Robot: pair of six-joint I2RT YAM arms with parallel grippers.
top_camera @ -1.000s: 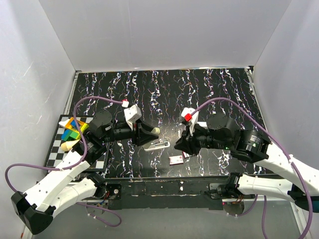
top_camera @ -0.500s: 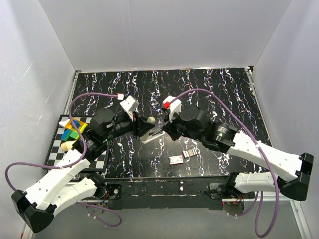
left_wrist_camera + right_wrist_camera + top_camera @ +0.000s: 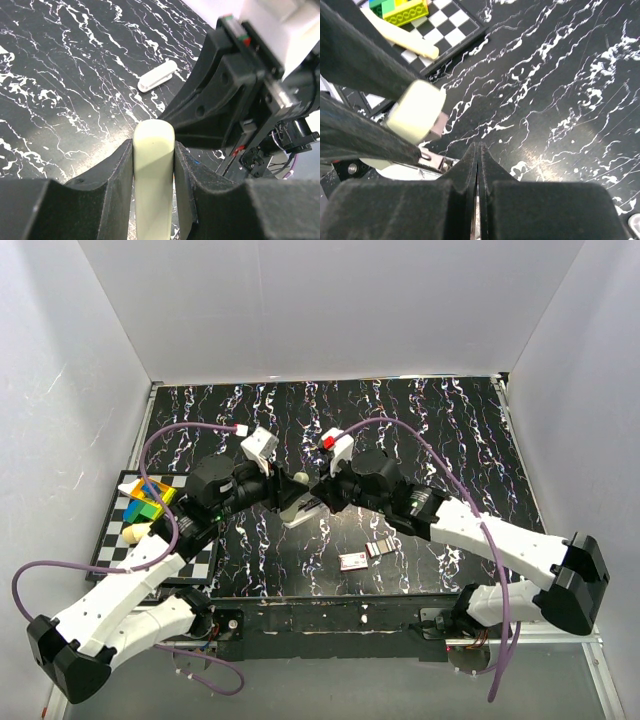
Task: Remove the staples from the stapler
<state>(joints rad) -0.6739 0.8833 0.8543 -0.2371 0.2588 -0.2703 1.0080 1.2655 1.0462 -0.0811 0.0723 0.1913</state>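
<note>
Starting with the left wrist view: found the left hand (image 3: 153, 142) clamped on the stapler (image 3: 153, 175), a black finger (image 3: 112, 170) pressed to each side of its cream upper part. Logged the stapler near the middle of the black, white-veined table (image 3: 430, 420), toward the near edge, between the two arms. Seen from above: a pale lower part showing just beneath the cream tip. Lifted clear of the table.

Turning to the right wrist view: found the right hand (image 3: 477, 147) with its fingers pressed flat together, nothing between them. Placed its tips just beside the stapler's cream end, with a bit of bare metal showing lower down at left. Cannot tell whether touching. Confirmed from the left wrist view: dark body of the right hand close against the cream tip, on its right side.

Spotted a small white piece (image 3: 157, 76) lying alone on the table beyond the stapler. Marked a pinkish card (image 3: 352, 560) and some grey strips (image 3: 380, 549) just beside each other, nearer the front edge, apart from both hands. Too small to say whether staples. Noted a checkered board (image 3: 452, 27) at the table's left edge, carrying coloured bricks (image 3: 143, 505) and a cream stick (image 3: 405, 40). Traced purple cables (image 3: 180, 435) looping over both arms.
</note>
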